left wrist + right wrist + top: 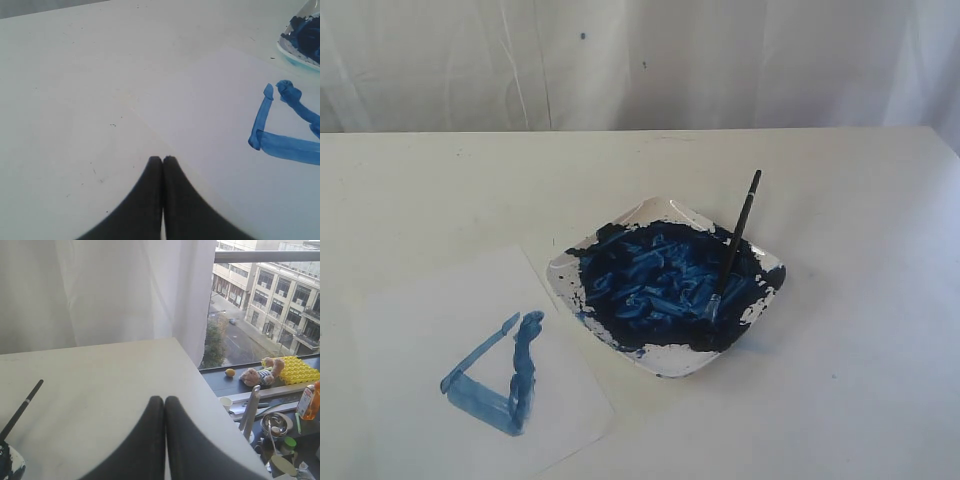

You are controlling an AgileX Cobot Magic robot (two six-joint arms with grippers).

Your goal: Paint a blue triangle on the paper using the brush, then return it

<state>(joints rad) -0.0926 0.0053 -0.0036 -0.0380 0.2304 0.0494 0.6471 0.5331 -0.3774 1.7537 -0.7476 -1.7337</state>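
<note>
blue triangle (480, 402) painted; brush (734, 242) rests in the dish (675, 362) at its 2 o'clock; left fingers (147, 200), right fingers (150, 440) pressed together, empty; task seems done.

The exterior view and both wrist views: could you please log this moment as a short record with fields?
blue triangle: on the paper, small gap at one corner
brush: unheld, tip in the dish, handle angled up over its rim
dish: on the table beside the paper, full of blue paint
left gripper: shut, empty, near the paper's edge
right gripper: shut, empty, apart from the brush
</note>
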